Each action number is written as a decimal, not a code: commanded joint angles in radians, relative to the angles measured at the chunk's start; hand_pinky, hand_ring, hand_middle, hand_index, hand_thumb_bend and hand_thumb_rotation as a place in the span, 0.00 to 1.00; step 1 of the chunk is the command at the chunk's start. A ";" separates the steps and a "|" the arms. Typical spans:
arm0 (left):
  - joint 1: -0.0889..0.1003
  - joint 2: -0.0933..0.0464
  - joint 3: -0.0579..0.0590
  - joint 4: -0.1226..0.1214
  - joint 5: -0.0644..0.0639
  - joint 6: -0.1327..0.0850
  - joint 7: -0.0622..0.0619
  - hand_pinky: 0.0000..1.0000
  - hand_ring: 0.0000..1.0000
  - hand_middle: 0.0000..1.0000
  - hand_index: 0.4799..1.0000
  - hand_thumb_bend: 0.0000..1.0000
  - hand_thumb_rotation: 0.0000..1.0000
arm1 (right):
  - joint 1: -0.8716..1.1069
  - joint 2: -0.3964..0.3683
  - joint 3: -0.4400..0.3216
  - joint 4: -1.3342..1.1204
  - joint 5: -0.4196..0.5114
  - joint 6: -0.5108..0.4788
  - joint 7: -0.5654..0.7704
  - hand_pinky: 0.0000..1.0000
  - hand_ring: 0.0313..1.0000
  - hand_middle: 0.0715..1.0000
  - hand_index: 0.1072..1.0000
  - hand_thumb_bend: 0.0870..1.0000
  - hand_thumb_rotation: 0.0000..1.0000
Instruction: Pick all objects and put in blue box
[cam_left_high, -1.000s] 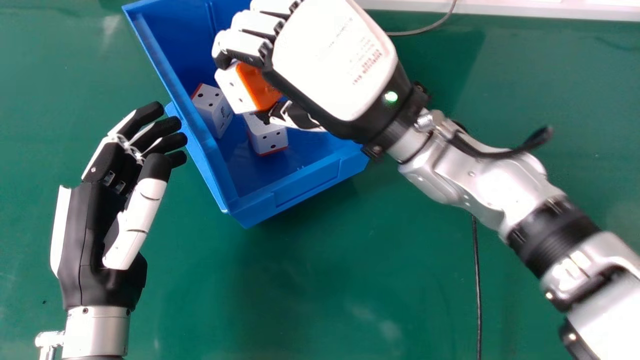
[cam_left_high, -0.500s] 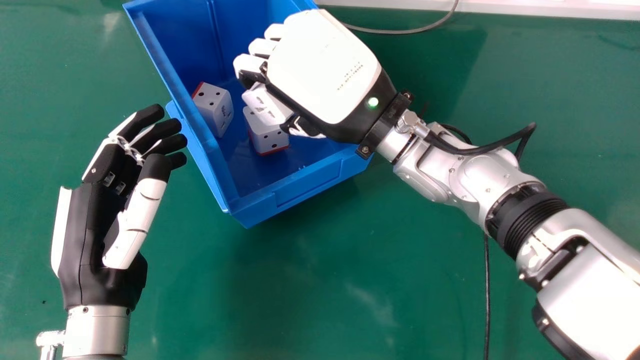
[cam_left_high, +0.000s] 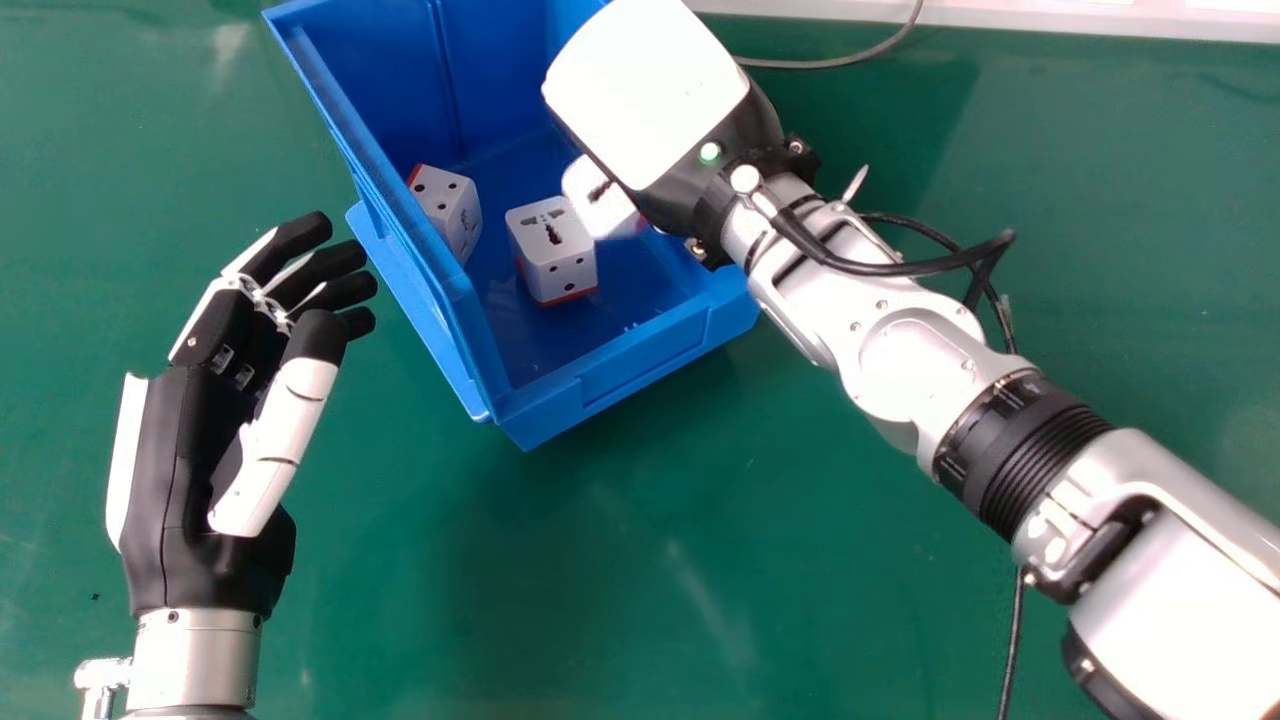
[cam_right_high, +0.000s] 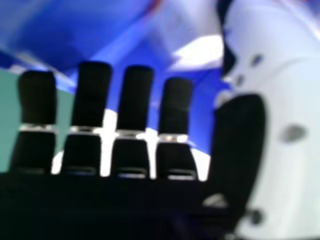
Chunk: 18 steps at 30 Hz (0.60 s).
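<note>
White, flat-faced cubes sit inside the smooth blue box, the right robot hand spread above.

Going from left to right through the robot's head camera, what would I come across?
The left hand → a white cube with dots on top → a white cube with slots on top → the right hand → the silver forearm.

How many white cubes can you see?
3: left cube in the blue box by its wall, middle cube right of it there, right cube partly hidden by the right robot hand, which may hide more.
</note>
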 joint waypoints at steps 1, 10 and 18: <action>-0.010 0.004 0.006 -0.003 -0.002 -0.027 -0.005 0.75 0.76 0.77 0.57 0.72 0.55 | 0.010 -0.033 -0.002 -0.039 -0.010 0.040 0.018 0.47 0.60 0.63 0.63 0.62 0.11; -0.010 0.005 0.006 -0.002 0.000 -0.027 -0.010 0.75 0.76 0.77 0.57 0.71 0.55 | 0.049 -0.055 -0.006 -0.108 -0.019 0.056 -0.037 0.73 0.79 0.81 0.81 0.81 0.34; -0.004 -0.003 0.002 -0.014 -0.001 -0.019 -0.004 0.75 0.76 0.77 0.57 0.70 0.54 | 0.136 -0.097 -0.056 -0.250 0.024 0.041 -0.113 0.89 0.92 0.92 0.92 0.92 0.48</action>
